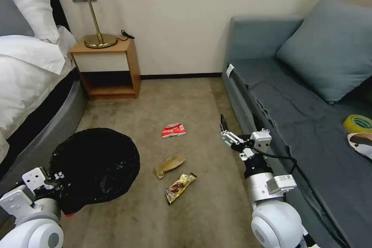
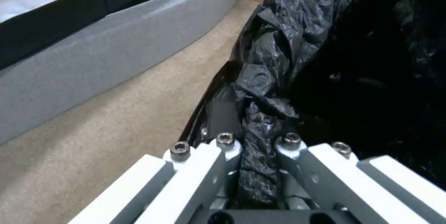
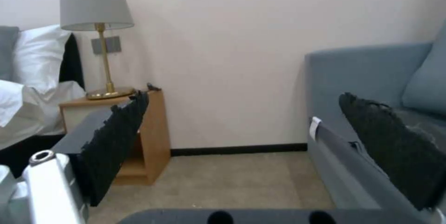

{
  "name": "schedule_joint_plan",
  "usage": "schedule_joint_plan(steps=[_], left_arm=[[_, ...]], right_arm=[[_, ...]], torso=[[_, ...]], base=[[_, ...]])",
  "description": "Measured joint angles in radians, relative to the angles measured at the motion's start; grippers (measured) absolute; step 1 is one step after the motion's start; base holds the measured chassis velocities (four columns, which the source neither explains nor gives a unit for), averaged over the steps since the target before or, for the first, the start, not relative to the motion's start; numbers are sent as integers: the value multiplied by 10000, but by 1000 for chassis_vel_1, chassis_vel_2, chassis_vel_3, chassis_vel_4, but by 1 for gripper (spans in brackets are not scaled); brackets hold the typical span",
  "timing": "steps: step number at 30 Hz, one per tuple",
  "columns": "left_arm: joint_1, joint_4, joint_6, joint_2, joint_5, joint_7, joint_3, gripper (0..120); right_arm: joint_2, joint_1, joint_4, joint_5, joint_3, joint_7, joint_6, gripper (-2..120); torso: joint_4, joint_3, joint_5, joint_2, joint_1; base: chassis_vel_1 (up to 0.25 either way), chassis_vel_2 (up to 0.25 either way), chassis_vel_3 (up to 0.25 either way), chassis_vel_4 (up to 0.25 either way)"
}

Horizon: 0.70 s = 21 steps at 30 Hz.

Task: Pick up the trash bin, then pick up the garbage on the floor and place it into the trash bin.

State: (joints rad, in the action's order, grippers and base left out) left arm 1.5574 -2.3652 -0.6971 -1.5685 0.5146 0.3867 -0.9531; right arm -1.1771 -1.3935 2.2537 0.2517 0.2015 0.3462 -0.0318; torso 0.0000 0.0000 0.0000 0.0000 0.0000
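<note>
So my left gripper (image 2: 258, 168) is down at the lower left of the head view, and in the left wrist view you can see it pinching the crinkly black bag folded over the rim of the trash bin (image 1: 97, 168). The bag fold is squeezed right between the two fingers (image 2: 223, 157). The bin itself sits at the lower left of the frame, just beside the grey base of the bed (image 1: 42, 131), and from above it's mostly black bag.

My right gripper (image 3: 241, 137) is at the right of centre in the head view, close to the front edge of the blue-grey sofa (image 1: 302, 97), above the floor (image 1: 186, 100). Its two black pads (image 3: 116, 137) are spread wide with nothing between them, pointing toward the far wall and the wooden nightstand (image 1: 106, 66) with the brass lamp (image 1: 97, 35).

The garbage is all on the carpet mid-frame, between the bin and my right arm: a crumpled red-and-white packet (image 1: 173, 130) farthest up, a brown paper wrapper (image 1: 169, 165) below it, and a shiny gold-brown snack wrapper (image 1: 180, 188) lowest. They lie apart from one another.

A yellow tape roll (image 1: 358, 123) sits on the sofa seat at the right edge.
</note>
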Motion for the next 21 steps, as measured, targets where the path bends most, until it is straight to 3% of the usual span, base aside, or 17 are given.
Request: schedule_joint_plan(steps=[21], left_arm=[[37,-18,32,-18,33,-10,-93,3]], right_arm=[[104,277,-236,-2,-187,-91,-1,100]], torso=[[0,0,0,0,0]], base=[[-53,50,56,-53]])
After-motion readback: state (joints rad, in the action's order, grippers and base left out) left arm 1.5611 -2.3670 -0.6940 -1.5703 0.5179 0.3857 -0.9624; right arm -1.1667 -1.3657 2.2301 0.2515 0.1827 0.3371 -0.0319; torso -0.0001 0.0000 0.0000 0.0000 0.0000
